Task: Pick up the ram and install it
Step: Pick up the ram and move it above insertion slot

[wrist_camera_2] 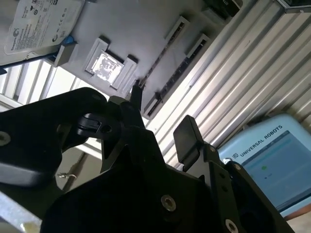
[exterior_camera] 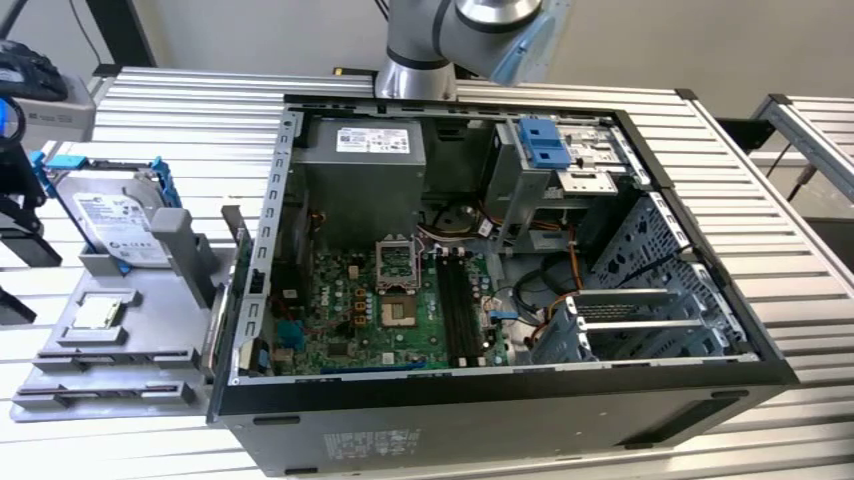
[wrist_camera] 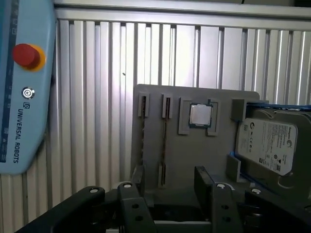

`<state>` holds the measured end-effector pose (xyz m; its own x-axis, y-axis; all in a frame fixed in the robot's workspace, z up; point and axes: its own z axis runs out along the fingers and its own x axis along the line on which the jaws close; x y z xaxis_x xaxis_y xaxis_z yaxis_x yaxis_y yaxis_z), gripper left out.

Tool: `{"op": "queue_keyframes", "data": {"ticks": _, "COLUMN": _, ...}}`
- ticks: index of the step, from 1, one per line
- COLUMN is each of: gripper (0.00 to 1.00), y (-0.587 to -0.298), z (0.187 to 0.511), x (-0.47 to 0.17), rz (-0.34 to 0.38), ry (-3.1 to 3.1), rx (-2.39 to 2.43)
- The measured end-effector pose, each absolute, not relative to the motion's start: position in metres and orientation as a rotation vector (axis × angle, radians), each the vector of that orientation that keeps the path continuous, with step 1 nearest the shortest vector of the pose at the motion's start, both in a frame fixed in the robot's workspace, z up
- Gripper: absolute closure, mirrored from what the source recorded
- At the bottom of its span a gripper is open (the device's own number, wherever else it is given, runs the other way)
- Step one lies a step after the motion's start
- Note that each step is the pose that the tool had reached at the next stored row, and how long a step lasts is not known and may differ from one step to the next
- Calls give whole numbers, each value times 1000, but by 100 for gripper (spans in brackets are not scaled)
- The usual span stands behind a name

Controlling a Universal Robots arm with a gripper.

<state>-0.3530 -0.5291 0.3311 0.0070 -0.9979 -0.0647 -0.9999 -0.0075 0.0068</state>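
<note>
With the gripper (wrist_camera: 170, 179) spread and empty, off the tray (wrist_camera: 194, 155) where the ram (wrist_camera: 164, 141) stands on edge beside the CPU (wrist_camera: 200, 115), a misaligned descent could strike the tray or grip the ram crooked.

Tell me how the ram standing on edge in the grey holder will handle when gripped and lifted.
The ram looks thin and board-like, so it is probably stiff and light. Standing on its narrow edge between the grey holder brackets, it may tip if nudged sideways. Its thin edge offers little to grip, so it could slip or twist.
</note>
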Motion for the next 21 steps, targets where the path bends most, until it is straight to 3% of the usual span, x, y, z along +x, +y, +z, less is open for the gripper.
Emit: {"op": "queue_keyframes", "data": {"ticks": 21, "gripper": 0, "y": -546, "z": 301, "x": -353, "rz": 81, "ry": 2200, "rx": -2186}}
